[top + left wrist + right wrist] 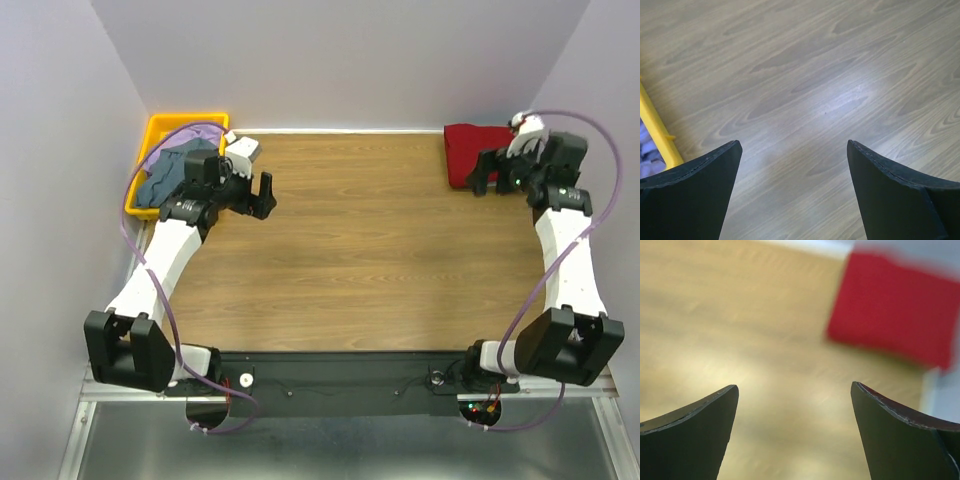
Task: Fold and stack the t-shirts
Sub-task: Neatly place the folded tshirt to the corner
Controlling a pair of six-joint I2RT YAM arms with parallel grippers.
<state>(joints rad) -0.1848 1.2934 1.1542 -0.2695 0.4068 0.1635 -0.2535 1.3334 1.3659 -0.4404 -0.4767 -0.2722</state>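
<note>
Though grey-walled, wood table (360,260) w/ red t-shirt (466,150)

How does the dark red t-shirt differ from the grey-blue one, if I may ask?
The dark red t-shirt lies folded flat on the table, far right; the grey-blue t-shirt sits crumpled in the yellow tray, far left. The red one lies alone; the grey-blue one shares its tray with lavender cloth. Neither is gripped.
</note>
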